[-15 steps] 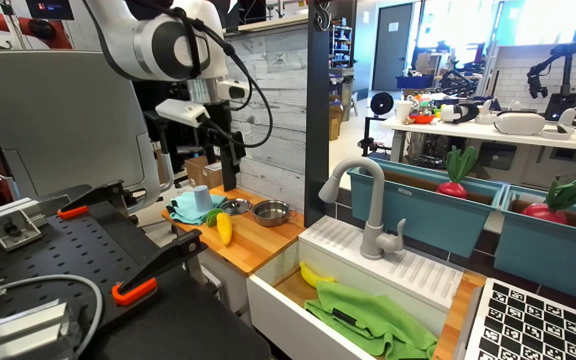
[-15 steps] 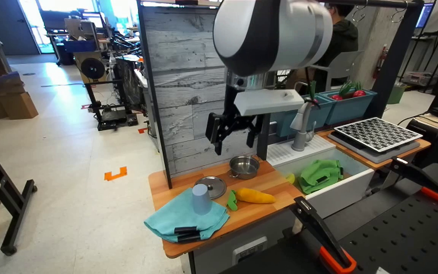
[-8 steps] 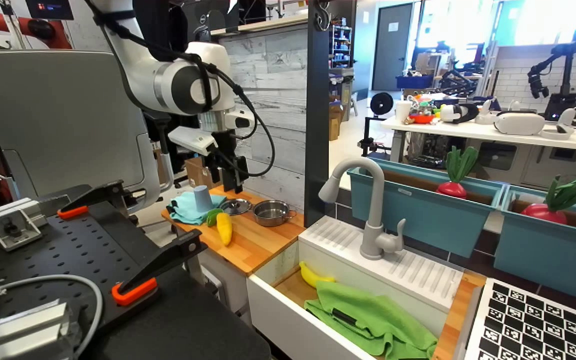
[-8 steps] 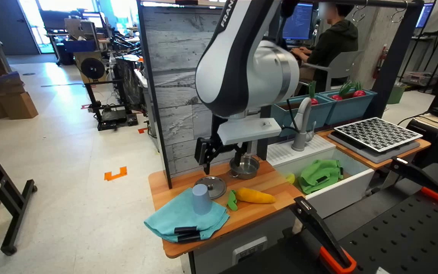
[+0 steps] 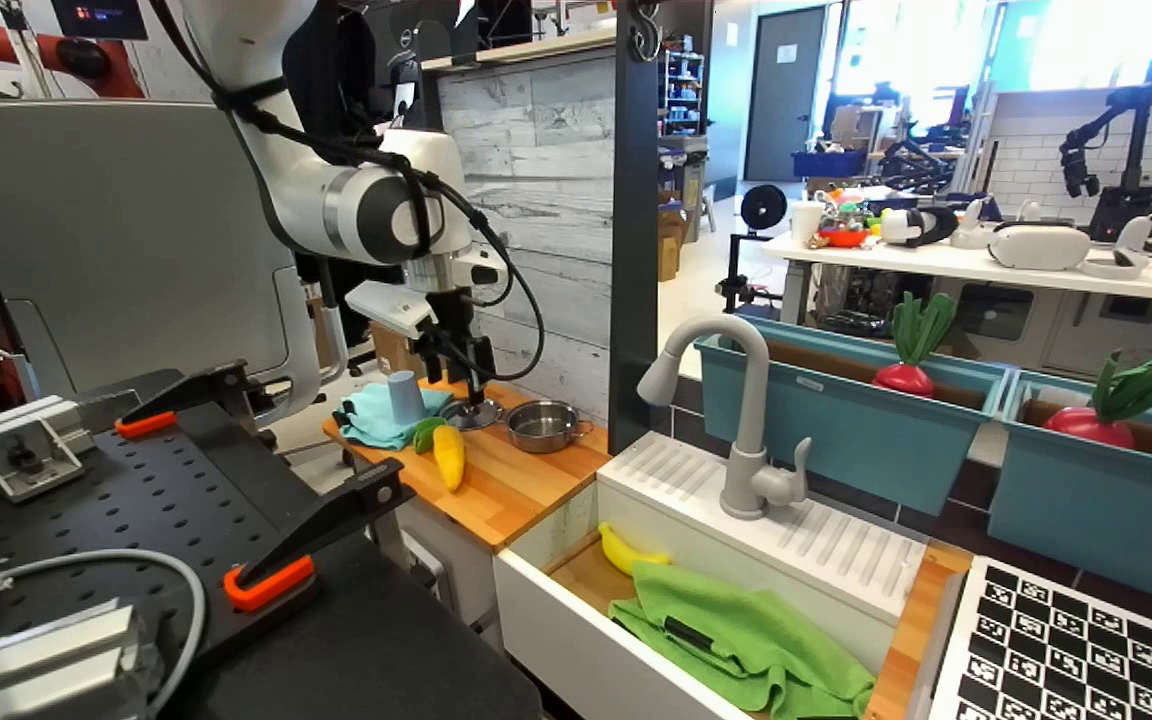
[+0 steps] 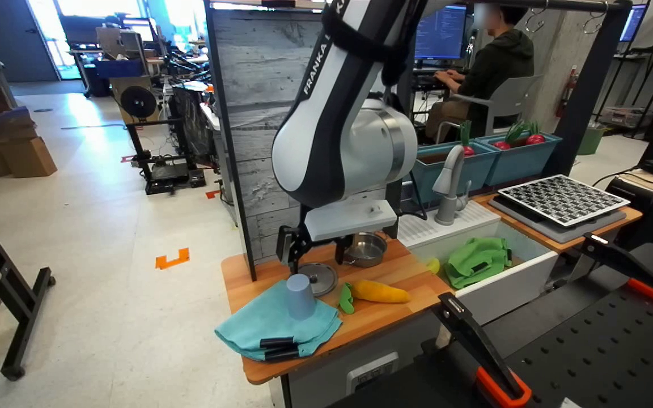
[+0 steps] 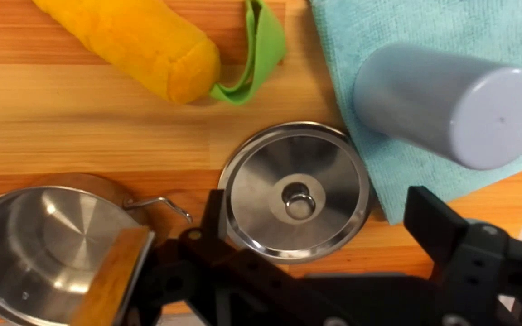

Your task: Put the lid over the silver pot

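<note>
The lid [image 7: 261, 181] is a round silver disc with a small knob. It lies flat on the wooden counter in both exterior views [image 5: 459, 418] [image 6: 324, 283]. The silver pot [image 7: 16, 235] stands uncovered beside it, with wire handles; it also shows in both exterior views [image 5: 541, 435] [image 6: 365, 258]. My gripper [image 7: 319, 197] is open and empty, pointing down just above the lid. In the wrist view one finger overlaps the lid's edge on the pot side and the other is past the lid by the cloth. The gripper also shows in both exterior views [image 5: 456, 388] [image 6: 316, 265].
An upturned light blue cup [image 6: 301, 300] stands on a teal cloth [image 6: 270, 328] against the lid's edge. A yellow plush vegetable with a green top [image 6: 380, 292] lies near the lid. A panelled wall [image 6: 261, 192] rises behind the counter. A sink with a faucet [image 5: 751, 400] adjoins the counter.
My arm has come down from well above the counter to just over the lid, with the gripper staying open. The lid, pot, cup and cloth have not moved.
</note>
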Motion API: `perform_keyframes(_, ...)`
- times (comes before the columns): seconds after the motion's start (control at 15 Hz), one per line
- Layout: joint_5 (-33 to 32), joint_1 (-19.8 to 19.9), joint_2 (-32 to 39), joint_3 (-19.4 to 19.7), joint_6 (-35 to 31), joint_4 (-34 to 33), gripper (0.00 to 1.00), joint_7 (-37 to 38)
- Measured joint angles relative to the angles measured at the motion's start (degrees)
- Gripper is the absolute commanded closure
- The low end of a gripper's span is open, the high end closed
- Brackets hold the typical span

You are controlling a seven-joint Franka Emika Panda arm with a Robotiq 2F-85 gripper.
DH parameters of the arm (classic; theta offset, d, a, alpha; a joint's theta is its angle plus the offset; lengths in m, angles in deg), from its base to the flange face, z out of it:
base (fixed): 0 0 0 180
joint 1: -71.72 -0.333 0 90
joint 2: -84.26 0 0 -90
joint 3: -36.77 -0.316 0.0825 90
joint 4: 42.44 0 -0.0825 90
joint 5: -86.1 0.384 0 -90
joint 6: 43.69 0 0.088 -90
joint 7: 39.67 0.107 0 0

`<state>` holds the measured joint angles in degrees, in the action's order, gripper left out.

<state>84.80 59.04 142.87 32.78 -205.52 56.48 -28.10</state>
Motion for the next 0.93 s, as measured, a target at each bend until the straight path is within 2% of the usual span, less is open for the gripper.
perform_keyframes(0.53, 1.13, -0.36, 3.83, 0.77, 2.83, -5.75, 0.0, 0.51)
perform_keyframes(0.93, 1.13, -2.98, 5.77, 3.18, 3.78, -8.29, 0.0, 3.07)
